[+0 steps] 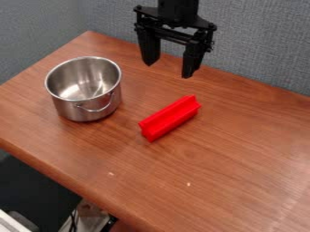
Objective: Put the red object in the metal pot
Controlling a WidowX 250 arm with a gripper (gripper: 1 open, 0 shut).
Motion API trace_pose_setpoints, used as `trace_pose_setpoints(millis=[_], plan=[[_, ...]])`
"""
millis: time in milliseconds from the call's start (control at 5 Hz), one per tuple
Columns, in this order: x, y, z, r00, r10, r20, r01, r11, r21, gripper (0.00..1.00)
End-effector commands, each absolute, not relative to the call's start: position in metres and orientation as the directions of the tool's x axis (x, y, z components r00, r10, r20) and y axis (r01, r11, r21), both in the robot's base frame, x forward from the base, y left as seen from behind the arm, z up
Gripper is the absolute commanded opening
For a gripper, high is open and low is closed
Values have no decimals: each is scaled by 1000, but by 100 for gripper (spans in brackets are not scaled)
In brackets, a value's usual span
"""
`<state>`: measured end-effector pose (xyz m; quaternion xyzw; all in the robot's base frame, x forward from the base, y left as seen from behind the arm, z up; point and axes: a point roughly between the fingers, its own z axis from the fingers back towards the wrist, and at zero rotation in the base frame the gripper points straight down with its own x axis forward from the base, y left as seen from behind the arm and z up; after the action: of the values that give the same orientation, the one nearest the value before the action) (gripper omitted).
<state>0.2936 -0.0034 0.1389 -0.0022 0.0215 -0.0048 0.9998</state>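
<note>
The red object (171,118) is a long, ridged block lying flat on the wooden table (242,154), angled from lower left to upper right. To its left stands the metal pot (85,88), shiny, upright and with nothing inside. My gripper (171,65) hangs above the table behind the red object, pointing down, its two black fingers (149,50) spread wide with nothing between them. It touches neither the block nor the pot.
The table's front edge runs diagonally across the lower left, with floor and a dark frame (85,217) below it. A grey-blue wall (72,23) stands behind the table.
</note>
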Motion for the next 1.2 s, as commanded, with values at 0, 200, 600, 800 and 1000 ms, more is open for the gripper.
trace_pose_setpoints(millis=[0, 200, 600, 800, 1000], plan=[[282, -13, 127, 993, -93, -71, 93, 996, -1, 100], [282, -8, 104, 964, -251, -88, 252, 968, 7, 100], [293, 3, 64, 877, -467, -117, 470, 883, -1, 100], [296, 12, 63, 894, -433, -117, 437, 899, 10, 100], [299, 17, 67, 912, -398, -102, 402, 916, 17, 100]])
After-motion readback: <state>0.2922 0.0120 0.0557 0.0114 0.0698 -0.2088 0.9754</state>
